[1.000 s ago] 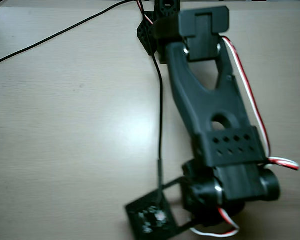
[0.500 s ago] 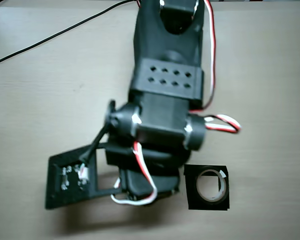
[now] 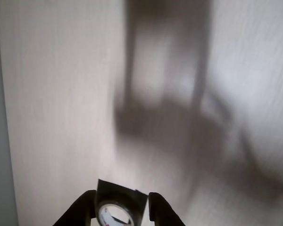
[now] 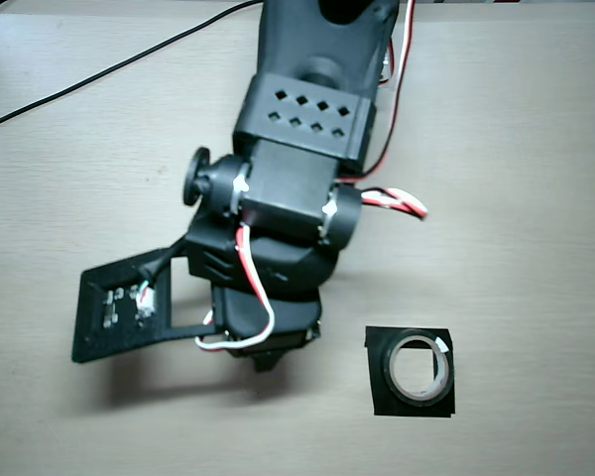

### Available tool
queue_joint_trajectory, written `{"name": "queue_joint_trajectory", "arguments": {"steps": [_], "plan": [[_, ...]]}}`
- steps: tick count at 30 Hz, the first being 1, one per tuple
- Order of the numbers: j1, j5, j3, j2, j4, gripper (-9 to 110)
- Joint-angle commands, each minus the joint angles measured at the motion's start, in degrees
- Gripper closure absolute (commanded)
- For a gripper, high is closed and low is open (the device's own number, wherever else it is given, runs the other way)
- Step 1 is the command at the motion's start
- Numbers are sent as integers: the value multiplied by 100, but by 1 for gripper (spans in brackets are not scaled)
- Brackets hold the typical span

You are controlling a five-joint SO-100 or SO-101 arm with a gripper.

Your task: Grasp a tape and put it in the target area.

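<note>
Task looks done or nearly so: in the overhead view the tape point(image 4: 420, 368) lies flat on the table point(image 4: 535, 198) inside the target area point(image 4: 380, 372), the black square outline framing it on all sides, white tab at about 1 o'clock on the ring's edge. The roll sits toward the 5 o'clock part of that view; whether it touches the frame strips is too fine to tell. The gripper point(image 4: 266, 359) is apart from the roll, to its 9 o'clock, with bare table between them, so nothing is held. The arm point(image 4: 302, 129) comes in from 12 o'clock and covers most of the claw, so from above the finger spacing cannot be read. The wrist view helps: the two dark fingertips point(image 3: 83, 209) stand spread at the 6 o'clock edge, with the tape point(image 3: 114, 213) and a corner of the target area point(image 3: 114, 188) seen through the gap between them, lying on the table beyond rather than pinched. So the claw reads as spread and empty. The black rectangular frame-shaped part with wires point(image 4: 119, 312) at 8 o'clock belongs to the robot, not the goal. Judged remaining: only pulling the arm clear and confirming the roll rests fully within the outline; no regrasp seems needed.
</note>
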Motion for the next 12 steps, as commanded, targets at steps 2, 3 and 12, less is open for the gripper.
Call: {"name": "queue_joint_trajectory", "arguments": {"steps": [2,3,12], "plan": [[70,-62,114,360,-132,89],[70,-62,141,369,-149,89],[44,-132,193,360,-211,88]]}}
